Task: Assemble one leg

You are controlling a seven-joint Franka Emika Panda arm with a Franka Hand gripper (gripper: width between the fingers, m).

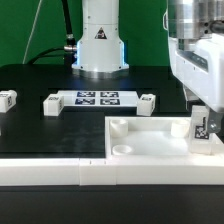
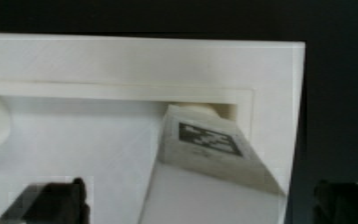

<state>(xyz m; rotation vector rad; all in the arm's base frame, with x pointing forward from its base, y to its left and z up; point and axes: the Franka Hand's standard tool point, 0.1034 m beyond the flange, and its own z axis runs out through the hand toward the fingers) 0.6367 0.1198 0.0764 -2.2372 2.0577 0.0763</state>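
The gripper [image 1: 203, 128] hangs low over the near corner of the desk on the exterior view's right, above the large flat white square piece [image 1: 150, 140] that lies along the desk's near edge; a leg [image 1: 201, 127] with its black-and-white tag stands in that piece's corner at that side, between the fingers; in the wrist view the leg [image 2: 208, 150] stands upright in the piece's corner [image 2: 140, 75], and the dark fingertips [image 2: 43, 203] sit wide on either side of it without touching, so the hand is apart; further back, the marker board [image 1: 98, 98] lies mid-desk with loose legs [image 1: 52, 104] [image 1: 147, 100] beside each end; another [image 1: 7, 98] sits toward the exterior view's left edge.
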